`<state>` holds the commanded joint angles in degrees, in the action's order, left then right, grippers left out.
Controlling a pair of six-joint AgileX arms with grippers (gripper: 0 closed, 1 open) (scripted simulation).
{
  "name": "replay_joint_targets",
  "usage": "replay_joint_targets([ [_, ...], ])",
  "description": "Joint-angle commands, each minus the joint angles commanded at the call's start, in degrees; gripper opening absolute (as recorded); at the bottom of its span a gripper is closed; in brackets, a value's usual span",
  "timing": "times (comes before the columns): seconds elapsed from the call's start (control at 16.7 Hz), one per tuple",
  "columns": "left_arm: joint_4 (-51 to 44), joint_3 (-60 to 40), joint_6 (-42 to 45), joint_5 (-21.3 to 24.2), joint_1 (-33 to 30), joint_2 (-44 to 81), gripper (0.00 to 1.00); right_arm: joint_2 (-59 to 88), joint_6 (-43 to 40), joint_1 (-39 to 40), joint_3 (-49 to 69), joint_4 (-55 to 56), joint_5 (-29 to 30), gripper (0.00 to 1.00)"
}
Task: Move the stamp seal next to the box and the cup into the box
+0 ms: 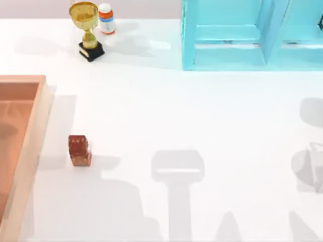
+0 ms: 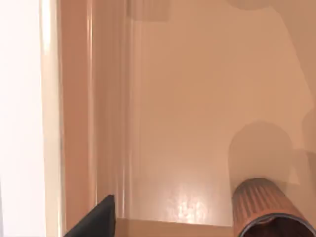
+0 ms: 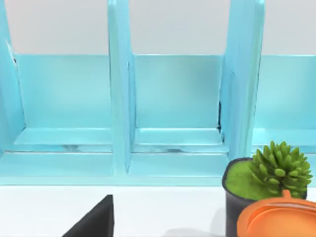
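Small reddish-brown blocky stamp seal (image 1: 79, 150) w/ mottled darker top and lighter tan base stood upright on white table (image 1: 202, 126), near-left area, just beside right rim of large shallow orange-tan wooden box (image 1: 30, 146) but not touching. Box ran along left edge of table, thick light rim, reddish-brown floor.

Left wrist view looked down into box (image 2: 197, 98): small dark-brown ribbed cup (image 2: 269, 210) w/ coppery outside was inside box, over its floor, dark rim partly cut off at frame edge; couldn't tell if resting on floor or held. Shadow of cup fell on floor just beside it. 1 dark finger (image 2: 96, 219) of left gripper seen at box's inner wall. Couldn't tell whether left fingers open, closed or gripping.

Far-left on table: gold trophy on black base (image 1: 87, 27), w/ small white bottle w/ orange band (image 1: 106, 19) just beside it on right. Far-right: turquoise shelf unit (image 1: 237, 35) w/ open compartments.

Right wrist view faced shelf unit (image 3: 173, 98); green succulent in dark pot (image 3: 266, 175) near it, orange round lid-like piece (image 3: 281, 219) in front of pot. 1 dark finger (image 3: 96, 219) of right gripper seen; couldn't tell fingers' state.
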<state>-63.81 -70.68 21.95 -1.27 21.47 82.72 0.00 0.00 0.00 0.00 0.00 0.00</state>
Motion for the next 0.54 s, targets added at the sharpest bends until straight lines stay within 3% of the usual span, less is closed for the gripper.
replay_joint_targets([
  [0.3, -13.65, -1.03, 0.5, 3.74, -0.16, -0.77, 1.0, 0.0, 0.0, 0.0, 0.0, 0.0, 0.0, 1.0],
  [0.54, -16.35, -0.15, 0.79, 5.11, -0.08, -1.49, 1.0, 0.0, 0.0, 0.0, 0.0, 0.0, 0.0, 1.0],
])
